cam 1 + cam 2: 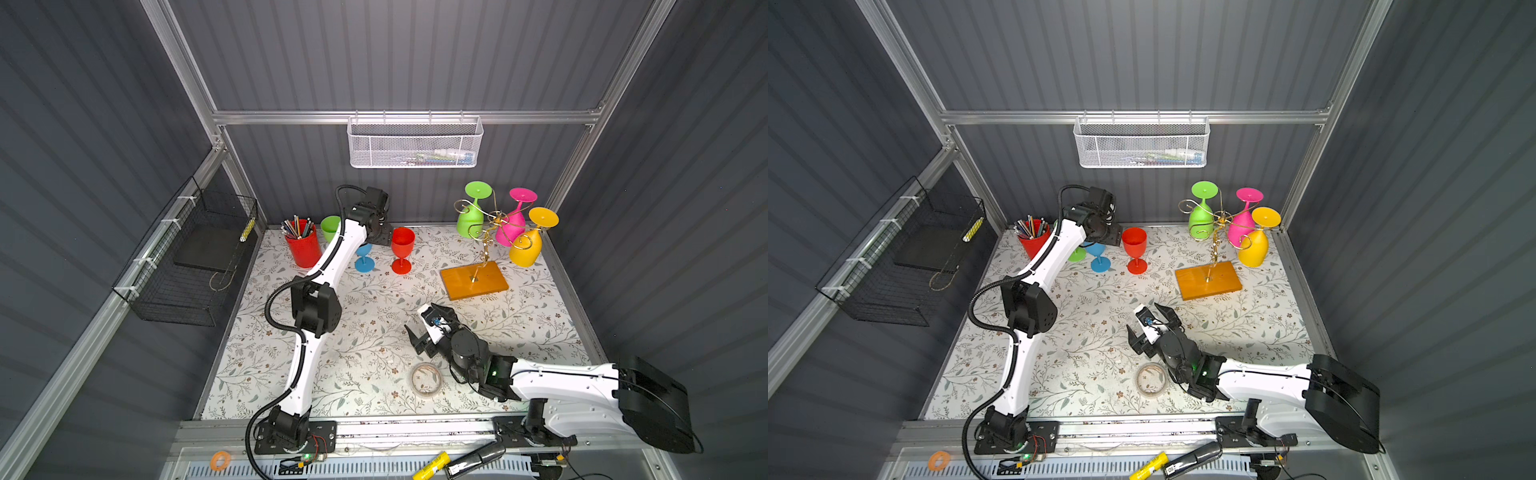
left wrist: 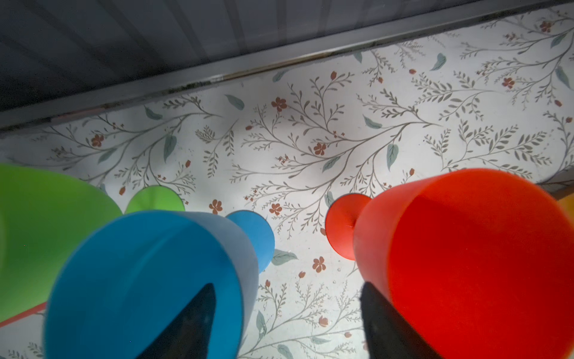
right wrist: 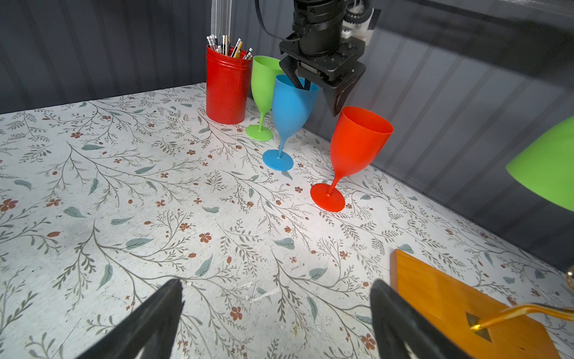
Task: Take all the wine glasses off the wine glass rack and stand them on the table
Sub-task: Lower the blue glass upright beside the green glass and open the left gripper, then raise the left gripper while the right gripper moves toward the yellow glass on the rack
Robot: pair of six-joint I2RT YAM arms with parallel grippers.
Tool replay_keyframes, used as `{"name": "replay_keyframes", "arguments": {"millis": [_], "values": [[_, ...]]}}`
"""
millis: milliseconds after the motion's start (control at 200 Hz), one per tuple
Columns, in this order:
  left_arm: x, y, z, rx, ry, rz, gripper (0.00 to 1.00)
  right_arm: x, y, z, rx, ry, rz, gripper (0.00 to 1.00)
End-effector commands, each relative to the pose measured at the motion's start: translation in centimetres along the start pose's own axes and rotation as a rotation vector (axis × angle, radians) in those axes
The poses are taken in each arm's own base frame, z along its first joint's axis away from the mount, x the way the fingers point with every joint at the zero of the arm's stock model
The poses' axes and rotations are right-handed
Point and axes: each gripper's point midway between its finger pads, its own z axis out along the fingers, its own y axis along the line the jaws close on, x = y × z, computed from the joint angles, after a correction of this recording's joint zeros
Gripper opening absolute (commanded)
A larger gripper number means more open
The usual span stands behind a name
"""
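The wine glass rack (image 1: 473, 279), gold wire on an orange wooden base, stands at the back right. A green wine glass (image 1: 468, 222), a pink one (image 1: 508, 233) and a yellow one (image 1: 525, 248) hang upside down from it. My right gripper (image 3: 277, 283) is open and empty, well above the table, in front and to the left of the base. My left gripper (image 2: 289, 286) is open at the back. One finger (image 2: 198, 314) dips inside an upright blue glass (image 3: 292, 105). The other finger stands beside an upright red glass (image 3: 357, 143).
An upright green glass (image 3: 264, 84) and a red pencil can (image 1: 303, 247) stand at the back left. A tape roll (image 1: 426, 379) lies near the front. A white mesh basket (image 1: 415, 143) hangs on the back wall and a black wire basket (image 1: 187, 257) on the left wall.
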Motion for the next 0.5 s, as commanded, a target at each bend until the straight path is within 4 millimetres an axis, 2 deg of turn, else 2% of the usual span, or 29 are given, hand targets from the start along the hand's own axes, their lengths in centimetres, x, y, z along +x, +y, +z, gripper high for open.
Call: {"name": "replay_keyframes", "arguments": {"millis": [0, 150, 295, 410, 495], "values": [[-3.2, 0.0, -5.6, -0.009, -0.146, 0.009, 0.82, -1.3, -0.5, -0.2, 0.025, -0.042, 0.019, 0.95], [-3.7, -0.7, -9.1, -0.023, -0.212, 0.009, 0.89, -1.3, -0.7, -0.3, 0.03, -0.043, 0.018, 0.97], [-3.9, -1.3, -13.3, -0.019, -0.295, 0.0, 0.97, -1.4, -0.8, -0.4, 0.033, -0.044, 0.022, 0.98], [-3.2, -2.0, -16.0, 0.004, -0.329, 0.004, 1.0, -1.6, -0.8, -0.5, 0.03, -0.047, 0.027, 0.98], [-2.0, -2.3, -17.4, 0.021, -0.336, 0.006, 1.0, -1.9, -1.0, -0.9, 0.029, -0.055, 0.037, 0.98]]}}
